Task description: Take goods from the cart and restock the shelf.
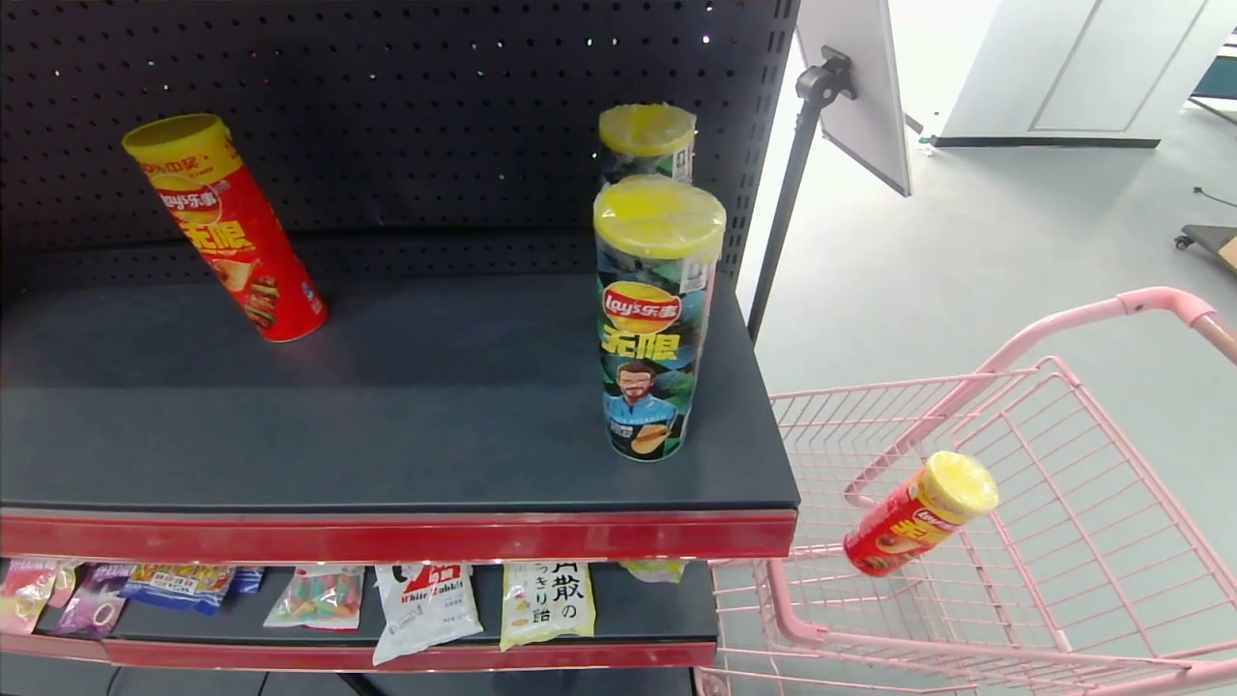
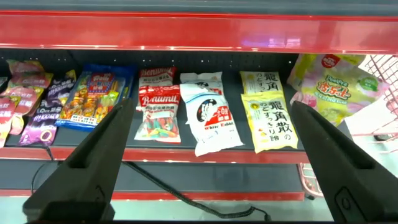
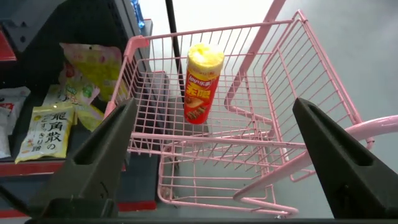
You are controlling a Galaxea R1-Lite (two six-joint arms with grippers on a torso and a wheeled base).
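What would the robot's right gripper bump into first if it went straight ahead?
Probably the pink cart, at its near wire rim, and after that the red can inside it. Depth is hard to judge here.

A white sign board (image 1: 855, 87) is clamped to a slanting black pole (image 1: 778, 222) that stands on the grey floor (image 1: 966, 251). Beyond it is a white wall panel (image 1: 1082, 68), and a low wheeled dolly (image 1: 1208, 240) sits far off to the right. Flat snack packets lie in 1 row: a white packet (image 2: 211, 115) between a red-and-clear sweets packet (image 2: 157, 115) and a yellow packet (image 2: 268, 118), with a pale green packet (image 2: 339, 87) at the end. A black cable (image 2: 186, 199) trails beneath them
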